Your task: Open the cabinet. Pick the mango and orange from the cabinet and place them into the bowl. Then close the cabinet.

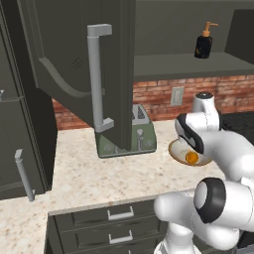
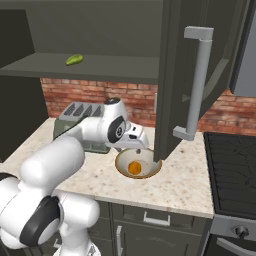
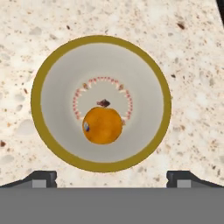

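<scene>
Your arm reaches forward over the bench (image 2: 190,182), end effector (image 3: 111,177) pointing straight down, fingers spread wide above the bowl (image 3: 48,65) holding the orange (image 3: 102,125).

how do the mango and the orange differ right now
The mango is oblong and green-yellow; the orange is round and bright orange. The mango lies on the cabinet shelf; the orange sits in the bowl on the counter. Both are small fruits, neither held.

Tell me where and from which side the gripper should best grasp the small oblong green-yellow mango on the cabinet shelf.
Probably across the narrow middle of the green-yellow mango, coming from the open cabinet front. It lies flat on the shelf, its long axis running sideways.
</scene>
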